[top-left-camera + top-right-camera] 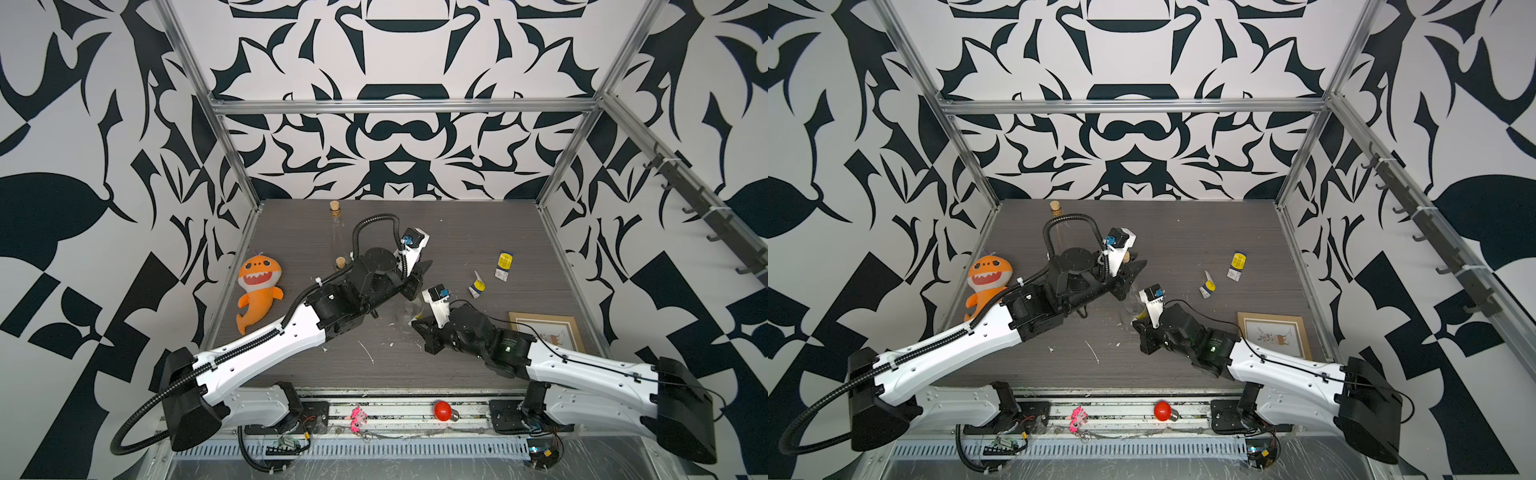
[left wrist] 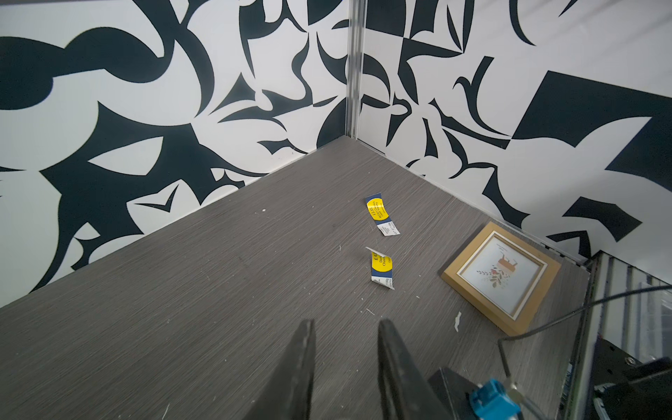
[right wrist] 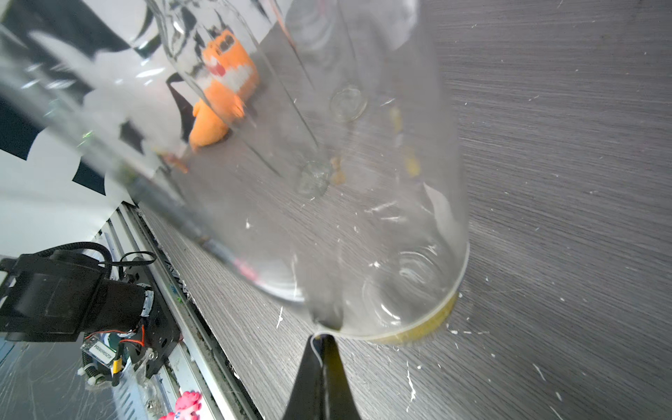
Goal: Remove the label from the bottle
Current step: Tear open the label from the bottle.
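Note:
A clear glass bottle is held in the air above mid-table between both arms. Its cork shows beside my left gripper, which is closed round the neck. The fingers stay a neck's width apart, and the neck itself lies out of the left wrist view. A yellow label wraps the bottle's base. My right gripper sits low at the base, shut on a thin white edge of that label.
Two torn label pieces lie right of centre, and a picture frame lies at the right edge. An orange shark plush lies left. Two other corked bottles stand behind the left arm. White scraps litter the table.

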